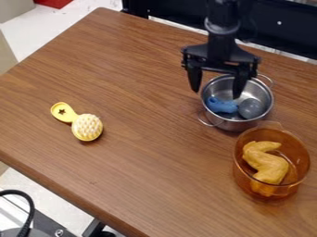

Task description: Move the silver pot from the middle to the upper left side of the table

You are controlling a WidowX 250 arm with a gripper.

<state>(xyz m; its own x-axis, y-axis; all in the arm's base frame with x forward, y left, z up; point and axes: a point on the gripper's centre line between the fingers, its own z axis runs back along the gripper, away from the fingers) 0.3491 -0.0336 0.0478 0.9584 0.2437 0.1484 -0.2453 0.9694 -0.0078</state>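
Pot: shiny silver metal pot w/ two wire-loop handles point(234, 125); stood upright, R of table ctr., not yet at upper L.
Gripper: black two-finger type point(217, 91); spread wide, gripping nothing, one finger outside pot's L rim, other over interior.
Pot contents: blue plastic pc. point(221, 105), round grey pc. point(250, 108); inner finger could've jammed on blue pc.; off-ctr. rim grip could've tipped pot, rolled grey pc.
Bowl: translucent orange plastic bowl point(301, 159), yellow wing-shaped toy point(267, 165) inside; just beside pot, contact unclear. Swing toward it prob. risked a knock.
Yellow toy: short-handled, w/ knobbly round head point(86, 127); lay L, below likely route.
Table: brown wood-grain top point(136, 162); from where I stood, roomiest run went pot to upper L; overshoot there risked drop off edge.
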